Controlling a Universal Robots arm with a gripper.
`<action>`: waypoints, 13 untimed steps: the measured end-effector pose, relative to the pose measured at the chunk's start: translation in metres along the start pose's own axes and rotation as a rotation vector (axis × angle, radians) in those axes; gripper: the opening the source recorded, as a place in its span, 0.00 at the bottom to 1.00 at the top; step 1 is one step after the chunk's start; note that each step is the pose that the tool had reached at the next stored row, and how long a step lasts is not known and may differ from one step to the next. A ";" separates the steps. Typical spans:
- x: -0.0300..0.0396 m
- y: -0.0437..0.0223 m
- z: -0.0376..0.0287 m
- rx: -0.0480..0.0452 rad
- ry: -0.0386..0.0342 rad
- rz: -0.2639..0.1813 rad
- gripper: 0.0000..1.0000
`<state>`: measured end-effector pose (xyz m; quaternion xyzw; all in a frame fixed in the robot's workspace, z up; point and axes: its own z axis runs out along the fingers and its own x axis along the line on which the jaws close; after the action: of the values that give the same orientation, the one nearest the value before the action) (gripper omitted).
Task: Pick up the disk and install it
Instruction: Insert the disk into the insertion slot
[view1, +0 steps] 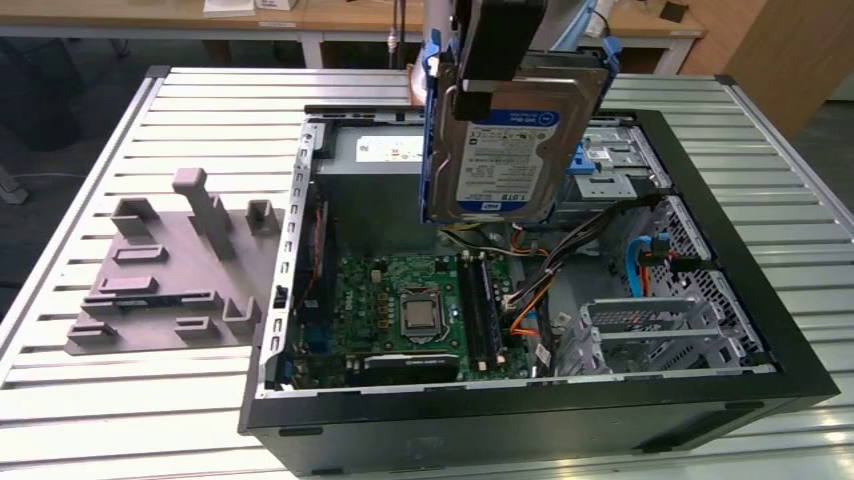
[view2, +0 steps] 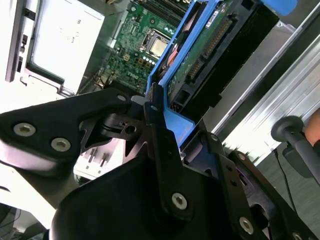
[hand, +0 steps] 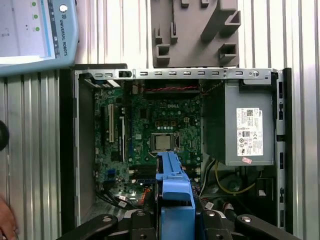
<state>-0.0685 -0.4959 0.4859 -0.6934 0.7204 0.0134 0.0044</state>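
**Desk** (view1: 80, 180): slatted metal top that carries all the items below.

**Grey moulded fixture** (view1: 167, 270): at the exterior view's left. It lies flat on the desk just beside the case and has upright posts and slotted blocks.

**Computer case** (view1: 534, 425): black tower laid on its side, centre to right. The side panel is off and the interior faces up.

**Power supply** (view1: 380, 150): grey box with a white sticker, in the far corner of the case on the fixture's side.

**Motherboard** (view1: 387, 290): green board on the case floor, with the processor socket (view1: 420, 313) near its middle.

**Disk** (view1: 505, 150): silver-grey hard drive with a white-and-blue label turned toward the exterior camera and blue rails along its long edges. It is held upright in the air above the open case. The first wrist view places it over the motherboard, with one blue rail (hand: 175, 195) edge-on.

**Jaws**: clenched on the disk's upper end. In the second wrist view, black fingers (view2: 155, 125) press against a blue rail, and the drive's green circuit side shows beyond them.

**Wire bundle** (view1: 534, 290): orange and black leads lying below the disk.

**Blue cables** (view1: 627, 265): they run just beside the cage.

**Drive cage** (view1: 667, 325): perforated metal, inside the case at the exterior view's right.
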 end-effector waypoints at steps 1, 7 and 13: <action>0.0003 0.0001 0.0004 0.0000 0.0000 0.000 0.36; 0.0015 -0.0001 0.0006 0.0000 0.0001 0.000 0.36; 0.0164 -0.0006 0.0009 -0.0001 0.0003 0.000 0.36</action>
<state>-0.0685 -0.5124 0.4846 -0.6934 0.7204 0.0133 0.0043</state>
